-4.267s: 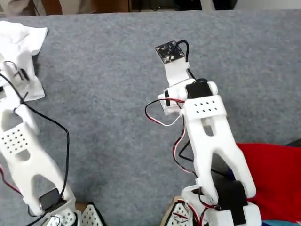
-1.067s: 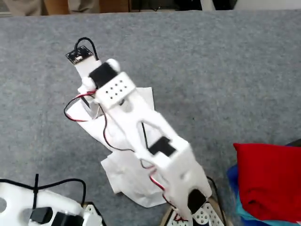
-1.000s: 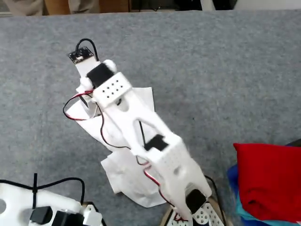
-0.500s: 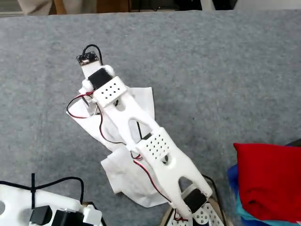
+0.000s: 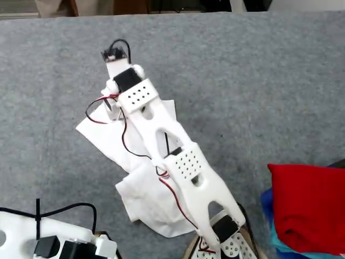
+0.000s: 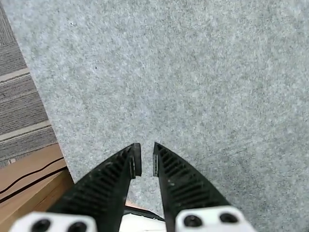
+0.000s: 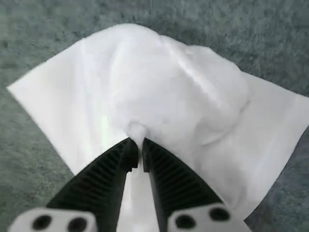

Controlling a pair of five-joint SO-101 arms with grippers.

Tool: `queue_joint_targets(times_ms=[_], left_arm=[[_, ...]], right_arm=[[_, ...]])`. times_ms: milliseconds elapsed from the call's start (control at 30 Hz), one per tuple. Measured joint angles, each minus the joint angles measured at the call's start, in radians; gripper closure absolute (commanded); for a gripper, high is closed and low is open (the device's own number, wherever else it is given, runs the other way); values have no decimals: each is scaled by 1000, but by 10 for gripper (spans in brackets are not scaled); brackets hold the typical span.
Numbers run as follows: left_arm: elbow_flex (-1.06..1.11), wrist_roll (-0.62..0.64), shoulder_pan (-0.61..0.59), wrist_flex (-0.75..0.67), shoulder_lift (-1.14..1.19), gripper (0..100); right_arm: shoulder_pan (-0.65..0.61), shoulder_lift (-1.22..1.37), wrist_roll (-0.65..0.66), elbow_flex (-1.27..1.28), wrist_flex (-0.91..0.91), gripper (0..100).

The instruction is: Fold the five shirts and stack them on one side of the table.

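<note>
A crumpled white shirt (image 5: 108, 137) lies left of the table's middle. My right arm (image 5: 137, 97) stretches from the near edge over it. The right gripper (image 7: 136, 145) is shut on a pinched tuft of the white shirt (image 7: 159, 92), whose cloth spreads out beyond the fingertips. My left gripper (image 6: 146, 162) is shut with nothing in it and hangs over bare grey felt near the table's edge. The left arm's body (image 5: 54, 243) sits folded at the near left corner.
A stack of folded shirts stands at the right edge, with a red one (image 5: 310, 205) on top and a blue one (image 5: 266, 208) beneath. Grey felt (image 5: 259, 81) covers the table. Striped grey carpet (image 6: 29, 174) shows past the table's edge.
The white shirt has gone from the far left corner to left of the middle. Over the last second my right wrist has moved farther away and to the right, holding the shirt.
</note>
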Motion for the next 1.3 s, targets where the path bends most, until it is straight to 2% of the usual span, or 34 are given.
queue_joint_targets(times_ms=[233, 600, 733, 833, 933, 1033, 1200, 1300], left_arm=[[0, 0, 0, 0, 0, 940], [3, 0, 0, 0, 0, 940], [3, 0, 0, 0, 0, 940], [3, 0, 0, 0, 0, 940], [3, 0, 0, 0, 0, 940], [3, 0, 0, 0, 0, 940], [3, 0, 0, 0, 0, 940], [3, 0, 0, 0, 0, 940]], right_arm=[[-147, -226, 0, 0, -72, 993], [-354, -404, -3, 0, -506, 992], [-388, -420, -3, 0, -675, 992], [-388, -450, -3, 0, -733, 992], [-359, -493, -3, 0, -727, 992], [-279, -514, -15, 0, -640, 991], [-100, -514, -58, 0, -358, 991], [-11, -514, 0, 0, -147, 990]])
